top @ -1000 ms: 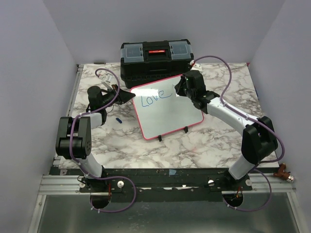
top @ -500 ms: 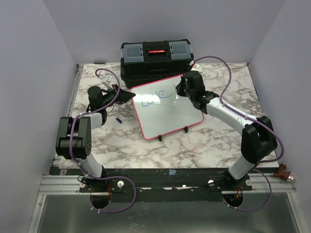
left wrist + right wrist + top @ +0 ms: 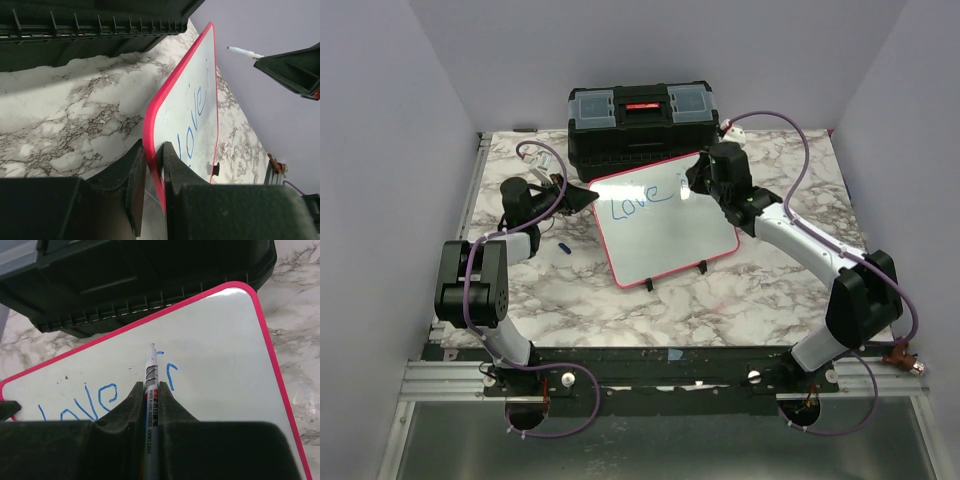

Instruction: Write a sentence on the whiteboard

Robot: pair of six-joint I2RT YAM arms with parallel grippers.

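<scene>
Blue writing [image 3: 638, 202] read "Love" plus one stroke of a next word, high on the whiteboard [image 3: 670, 245], which sat at the middle of the table [image 3: 740, 300], just before the black toolbox [image 3: 640, 120]. On the board's red edge the left gripper [image 3: 153, 150] was clamped, while the right gripper [image 3: 150, 388] pinched a marker [image 3: 151, 371], tip near that stroke, contact unclear. The sentence looked partway done; the next move called for setting the tip down lightly to finish the second word.

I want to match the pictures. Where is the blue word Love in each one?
Top view: blue word "Love" sits mid-picture, on the whiteboard's upper half.
Left wrist: right of centre, running up the board.
Right wrist: bottom left.
Shared landmark: the black toolbox, just behind the board.
</scene>
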